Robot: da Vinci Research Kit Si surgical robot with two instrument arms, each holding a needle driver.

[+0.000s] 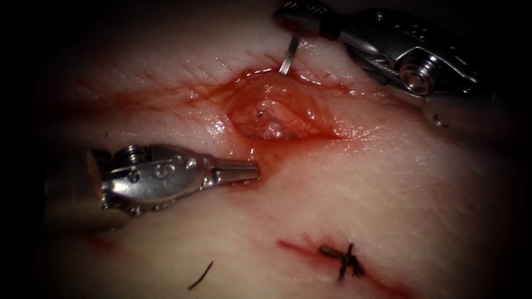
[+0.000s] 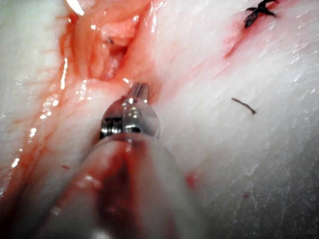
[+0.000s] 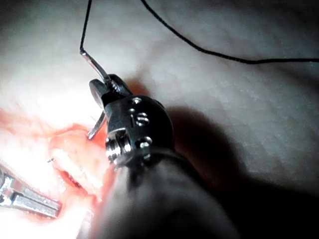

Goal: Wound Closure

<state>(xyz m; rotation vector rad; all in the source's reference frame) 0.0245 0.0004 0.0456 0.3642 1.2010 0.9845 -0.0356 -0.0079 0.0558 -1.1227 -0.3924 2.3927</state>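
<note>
- Needle (image 1: 287, 57) is held by the right tool (image 1: 302, 25), whose jaws are closed on it toward the thread end of its curve, as judged from the right wrist view, where the swaged end sticks out past the jaws and the thread (image 3: 209, 52) runs off from it
- From the jaws the needle body is seen to run down to the far edge of the cut (image 1: 277, 111), where its lower part meets the tissue (image 1: 388, 182); a tiny dark point (image 1: 259, 115) is seen inside the open wound, probably the needle tip, so the needle is judged to be in the tissue at that edge
- A grip that far back is presumably chosen so that most of the curve is left free beyond the jaws
- Left tool (image 1: 252, 170) is seen with its jaws closed and nothing held; its tip is laid at the near left lip of the cut, possibly to steady that lip, though no tissue is seen grasped
- Red fluid (image 1: 183, 97) is spread around the wound
- A finished knotted stitch (image 1: 343, 260) is seen on a closed part of the cut lower right, with a loose cut end of thread (image 1: 200, 275) lying well apart to its left
</note>
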